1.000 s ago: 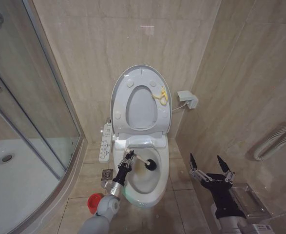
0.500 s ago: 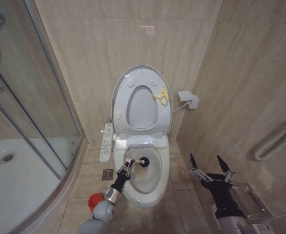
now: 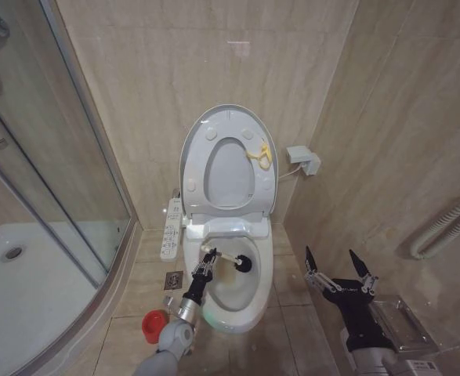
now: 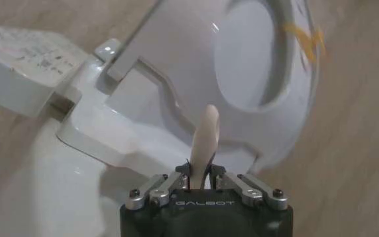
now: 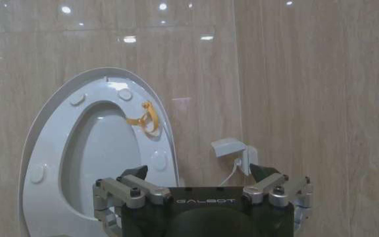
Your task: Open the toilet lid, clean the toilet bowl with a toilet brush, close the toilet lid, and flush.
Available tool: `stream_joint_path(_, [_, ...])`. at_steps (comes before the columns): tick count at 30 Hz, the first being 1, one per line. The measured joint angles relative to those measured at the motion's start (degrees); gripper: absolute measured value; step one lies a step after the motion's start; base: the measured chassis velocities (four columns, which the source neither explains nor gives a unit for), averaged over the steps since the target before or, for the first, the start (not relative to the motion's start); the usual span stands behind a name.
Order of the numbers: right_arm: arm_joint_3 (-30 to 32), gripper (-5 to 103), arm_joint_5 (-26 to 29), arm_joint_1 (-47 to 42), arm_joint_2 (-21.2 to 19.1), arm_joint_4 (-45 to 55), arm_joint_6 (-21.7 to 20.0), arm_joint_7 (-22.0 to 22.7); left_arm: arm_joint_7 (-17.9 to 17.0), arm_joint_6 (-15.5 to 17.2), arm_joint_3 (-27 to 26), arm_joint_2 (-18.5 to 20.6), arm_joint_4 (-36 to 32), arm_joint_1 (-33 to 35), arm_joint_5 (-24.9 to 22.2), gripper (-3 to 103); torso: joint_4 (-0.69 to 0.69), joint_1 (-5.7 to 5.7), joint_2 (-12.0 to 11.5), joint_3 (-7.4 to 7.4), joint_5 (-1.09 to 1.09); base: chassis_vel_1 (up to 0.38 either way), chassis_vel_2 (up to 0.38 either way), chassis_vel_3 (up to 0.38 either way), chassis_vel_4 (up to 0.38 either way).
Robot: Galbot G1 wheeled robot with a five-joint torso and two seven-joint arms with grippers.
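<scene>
Now one left tool (image 3: 207,262) grips one toilet brush (image 3: 235,260); one right tool (image 3: 341,263) gapes open.

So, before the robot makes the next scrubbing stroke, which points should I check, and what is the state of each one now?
1. Toilet lid raised against the wall, with the seat: ok.
2. Left gripper shut on the toilet brush handle: ok.
3. Brush head inside the toilet bowl, near its back: ok.
4. Bristles touching the stain at the bottom: cannot tell.
5. Right gripper open and beside the bowl, out of the brush path: ok.
6. Red holder upright on the floor by the left arm: ok.
</scene>
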Motion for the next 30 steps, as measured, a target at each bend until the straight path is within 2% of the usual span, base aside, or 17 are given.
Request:
stream_joint_path(2, [0.0,100,0.0,0.0,0.0,0.0,0.0,0.0,-2.0,-2.0,-0.7,-0.4,2.2,-0.5,7.0,19,0.02,0.0,0.0,0.0,0.01,0.0,0.0,0.0,0.0])
stream_joint_path(3, [0.0,100,0.0,0.0,0.0,0.0,0.0,0.0,-2.0,-2.0,-0.7,-0.4,2.2,-0.5,7.0,19,0.02,0.0,0.0,0.0,0.01,0.0,0.0,0.0,0.0])
stream_joint_path(5, [0.0,100,0.0,0.0,0.0,0.0,0.0,0.0,-3.6,-3.1,-0.9,-0.8,2.2,-0.7,10.0,19,-0.01,0.0,0.0,0.0,-0.01,0.0,0.0,0.0,0.0])
stream_joint_path(7, [0.0,100,0.0,0.0,0.0,0.0,0.0,0.0,-3.5,-3.3,-0.8,-0.9,1.6,-0.7,9.9,19,-0.03,0.0,0.0,0.01,-0.02,0.0,0.0,0.0,0.0])
stream_joint_path(8, [0.0,100,0.0,0.0,0.0,0.0,0.0,0.0,-2.9,-3.2,-0.4,-0.9,0.5,-0.7,7.8,17,-0.05,0.0,0.0,0.01,-0.02,0.0,0.0,0.0,0.0])
stream_joint_path(9, [0.0,100,0.0,0.0,0.0,0.0,0.0,0.0,-2.9,-3.2,-0.4,-0.9,0.5,-0.7,7.8,17,-0.05,0.0,0.0,0.01,-0.02,0.0,0.0,0.0,0.0])
stream_joint_path(12, [0.0,100,0.0,0.0,0.0,0.0,0.0,0.0,1.2,0.1,0.8,0.0,-4.7,0.1,-3.2,17,-0.04,0.01,0.0,0.01,-0.01,0.0,0.0,0.0,0.0])
stream_joint_path(13, [0.0,100,0.0,0.0,0.0,0.0,0.0,0.0,1.2,0.1,0.8,0.0,-4.7,0.1,-3.2,17,-0.04,0.01,0.0,0.01,-0.01,0.0,0.0,0.0,0.0])
stream_joint_path(15, [0.0,100,0.0,0.0,0.0,0.0,0.0,0.0,1.8,1.9,1.0,0.4,-6.2,0.5,-7.1,17,-0.01,0.01,0.0,0.01,-0.01,0.0,0.0,0.0,0.0])
stream_joint_path(17, [0.0,100,0.0,0.0,0.0,0.0,0.0,0.0,1.8,2.0,0.7,0.3,-5.7,0.5,-6.9,17,-0.01,0.01,0.0,0.01,-0.01,0.0,0.0,0.0,0.0])
stream_joint_path(18, [0.0,100,0.0,0.0,0.0,0.0,0.0,0.0,1.7,1.9,0.5,0.3,-5.1,0.4,-6.3,17,-0.01,0.01,0.0,0.01,-0.01,0.0,0.0,0.0,0.0])
stream_joint_path(20, [0.0,100,0.0,0.0,0.0,0.0,0.0,0.0,0.8,0.3,-0.3,0.2,-2.4,0.1,-0.8,17,-0.01,0.01,0.0,0.01,-0.01,0.0,0.0,0.0,0.0])
stream_joint_path(21, [0.0,100,0.0,0.0,0.0,0.0,0.0,0.0,0.8,0.3,-0.3,0.2,-2.4,0.1,-0.8,17,-0.01,0.01,0.0,0.01,-0.01,0.0,0.0,0.0,0.0])
stream_joint_path(24, [0.0,100,0.0,0.0,0.0,0.0,0.0,0.0,-1.9,-2.8,-1.5,-0.3,0.6,-0.6,9.3,17,0.0,0.01,0.0,0.01,-0.01,0.0,0.0,0.0,0.0])
stream_joint_path(25, [0.0,100,0.0,0.0,0.0,0.0,0.0,0.0,-1.9,-2.8,-1.5,-0.3,0.6,-0.6,9.3,17,0.0,0.01,0.0,0.01,-0.01,0.0,0.0,0.0,0.0])
stream_joint_path(28, [0.0,100,0.0,0.0,0.0,0.0,0.0,0.0,-4.8,-5.3,-2.3,-0.9,2.1,-1.4,17.5,17,-0.02,0.01,0.0,0.01,-0.01,0.0,0.0,0.0,0.0])
stream_joint_path(30, [0.0,100,0.0,0.0,0.0,0.0,0.0,0.0,-5.3,-5.4,-2.2,-0.9,2.3,-1.6,18.0,16,-0.02,0.01,0.0,0.01,-0.01,0.0,0.0,0.0,0.0])
